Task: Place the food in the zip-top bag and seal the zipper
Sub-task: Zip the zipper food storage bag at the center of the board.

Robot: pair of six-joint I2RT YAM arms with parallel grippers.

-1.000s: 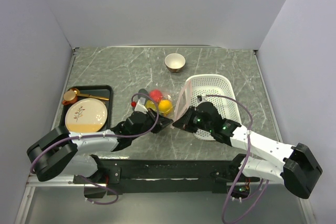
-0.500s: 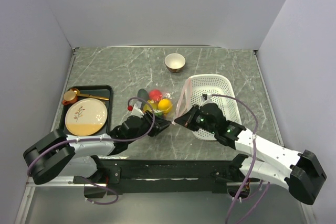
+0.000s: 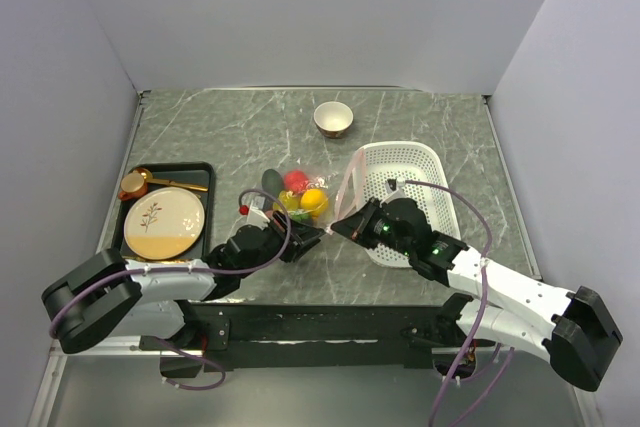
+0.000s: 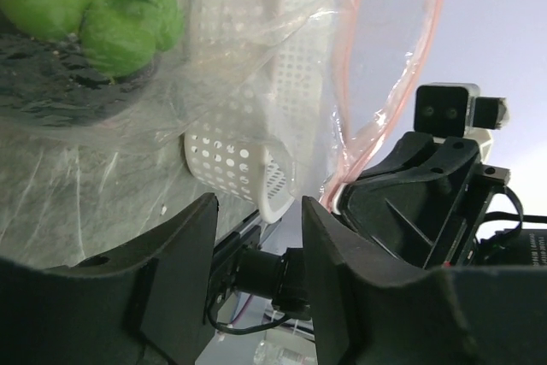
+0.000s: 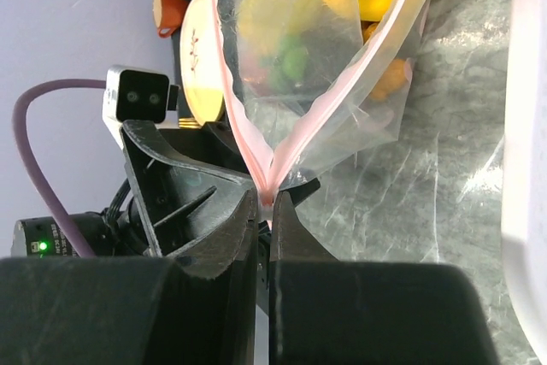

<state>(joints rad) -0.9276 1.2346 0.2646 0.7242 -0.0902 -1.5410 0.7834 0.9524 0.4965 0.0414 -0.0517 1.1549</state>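
Surface: grey-green marbled table (image 3: 420,117), enclosed by plain pale walls (image 3: 300,17) on three sides. The zip-top bag (image 3: 300,197) is seen near the table's centre, just left of the white basket (image 3: 420,162), with the food (image 3: 314,201) inside it. The mouth is turned toward the near edge and the basket. The zipper (image 5: 270,179) is pinched at one end by the right gripper (image 5: 265,211), fingers pressed together; from there its two strips diverge. The left gripper (image 4: 256,237) is spread, with nothing seen between the fingers.
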